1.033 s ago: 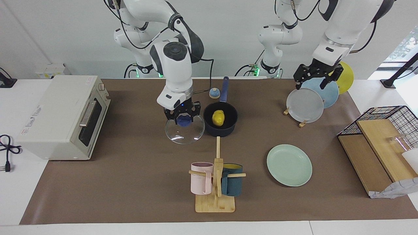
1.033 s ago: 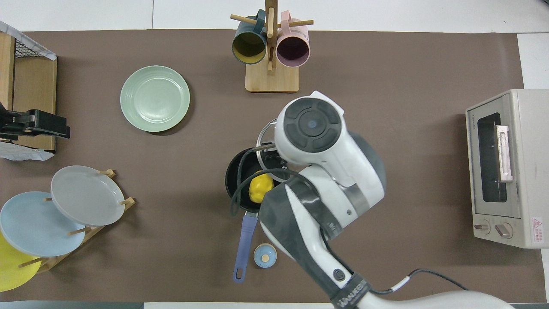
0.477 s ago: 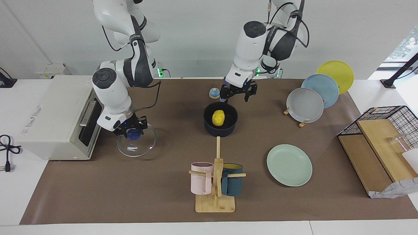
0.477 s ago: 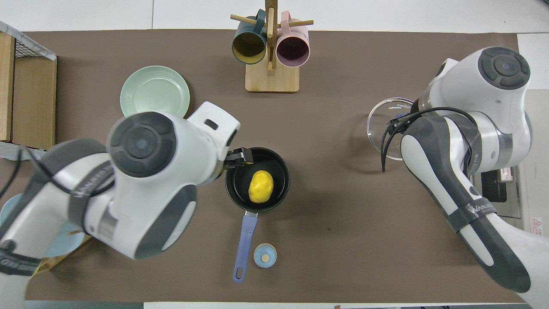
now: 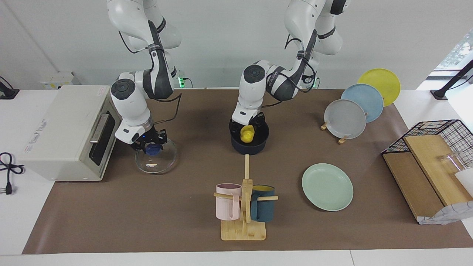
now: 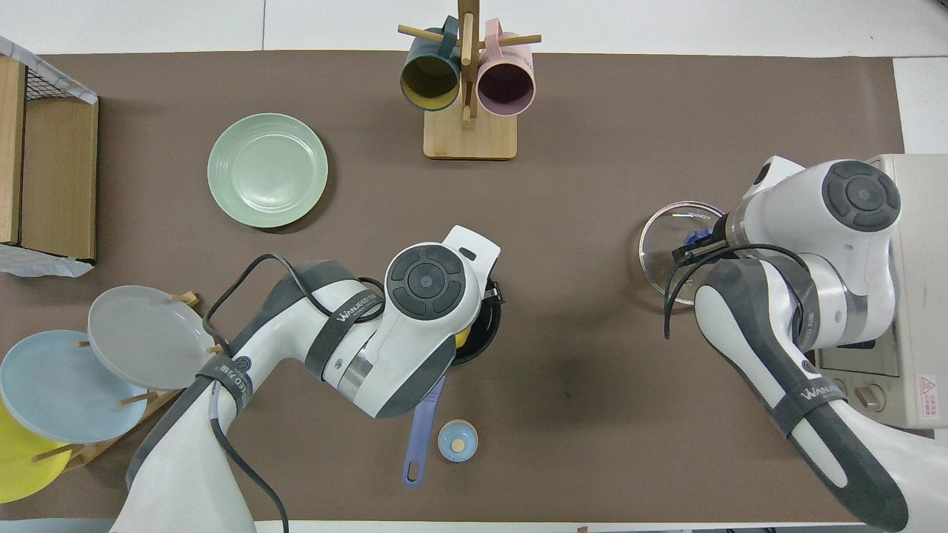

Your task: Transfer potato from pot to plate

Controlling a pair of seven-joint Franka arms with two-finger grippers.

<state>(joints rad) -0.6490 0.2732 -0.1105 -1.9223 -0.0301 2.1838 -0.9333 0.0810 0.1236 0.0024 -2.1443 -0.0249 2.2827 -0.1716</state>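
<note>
The yellow potato [image 5: 247,133] lies in the dark navy pot [image 5: 252,148] at the table's middle. My left gripper [image 5: 247,128] is down in the pot, open, with a finger on either side of the potato. In the overhead view the left arm covers most of the pot [image 6: 490,334]; only a sliver of the potato [image 6: 462,339] and the blue handle [image 6: 421,433] show. The mint-green plate [image 5: 327,187] [image 6: 267,169] lies bare, farther from the robots, toward the left arm's end. My right gripper [image 5: 151,146] is shut on the blue knob of a glass lid [image 5: 158,165] that is just above the table.
A toaster oven [image 5: 70,127] stands at the right arm's end, beside the glass lid [image 6: 661,248]. A mug rack [image 5: 244,207] stands farther from the robots than the pot. A rack of grey, blue and yellow plates [image 5: 345,119] and a wire basket [image 5: 439,133] are at the left arm's end. A small round blue thing [image 6: 458,441] lies by the pot handle.
My left gripper has come from the plate rack to the pot and gone down around the potato. My right gripper has carried the glass lid toward the oven and lowered it toward the table.
</note>
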